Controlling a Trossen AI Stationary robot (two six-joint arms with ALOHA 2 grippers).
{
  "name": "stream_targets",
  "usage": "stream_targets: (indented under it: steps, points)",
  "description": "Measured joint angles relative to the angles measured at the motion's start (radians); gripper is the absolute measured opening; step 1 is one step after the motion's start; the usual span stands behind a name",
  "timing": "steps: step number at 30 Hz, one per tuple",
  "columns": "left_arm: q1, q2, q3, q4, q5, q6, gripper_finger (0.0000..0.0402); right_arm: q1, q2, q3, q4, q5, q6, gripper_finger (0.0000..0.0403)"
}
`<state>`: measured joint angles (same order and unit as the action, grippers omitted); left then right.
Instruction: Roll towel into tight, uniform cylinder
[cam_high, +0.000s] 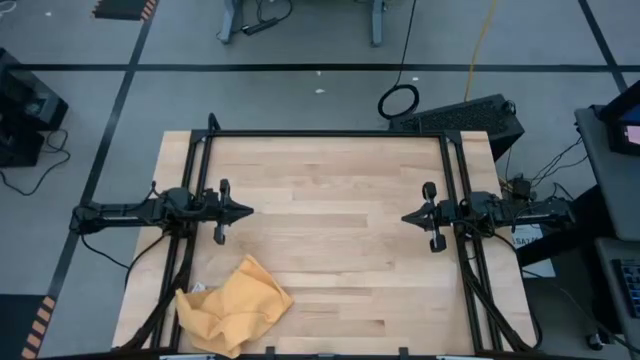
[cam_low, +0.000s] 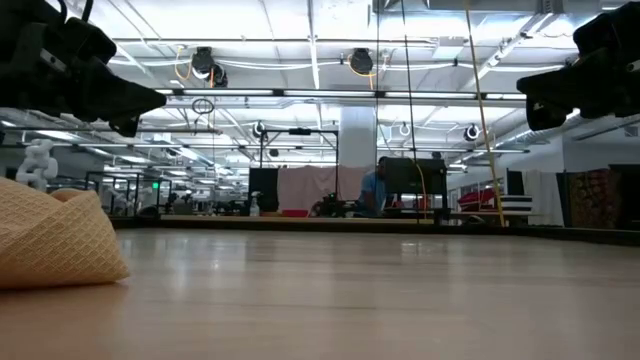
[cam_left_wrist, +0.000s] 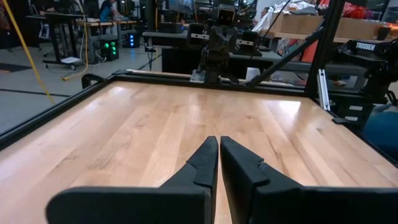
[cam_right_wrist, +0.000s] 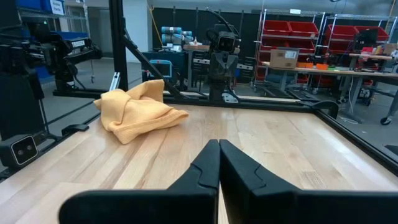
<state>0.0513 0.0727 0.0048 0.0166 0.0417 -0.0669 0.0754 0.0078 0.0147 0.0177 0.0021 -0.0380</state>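
Note:
The towel (cam_high: 234, 305), a mustard-yellow cloth with a small white label, lies crumpled in a heap on the wooden table near its front left corner; it also shows in the right wrist view (cam_right_wrist: 140, 111) and at the left of the low view (cam_low: 55, 240). My left gripper (cam_high: 248, 211) hovers shut at the table's left side, pointing level toward the right, well behind the towel. My right gripper (cam_high: 405, 217) hovers shut at the right side, pointing level toward the left. Both are empty.
A black frame (cam_high: 320, 133) runs along the table's far edge and down both sides by the arm bases. The bare wooden top (cam_high: 330, 250) stretches between the two grippers. A person (cam_low: 374, 190) shows far off in the room behind.

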Motion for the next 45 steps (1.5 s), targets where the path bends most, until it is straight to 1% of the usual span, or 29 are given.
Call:
stream_targets:
  steps: [42,45]
  points:
    - [0.0,0.0,0.0,0.0,0.0,0.0,0.0027,0.0,0.0,-0.001,0.014,0.002,0.0,0.0]
    - [0.0,0.0,0.0,0.0,0.0,0.0,0.0027,0.0,0.0,-0.001,0.015,0.0,0.026,0.0]
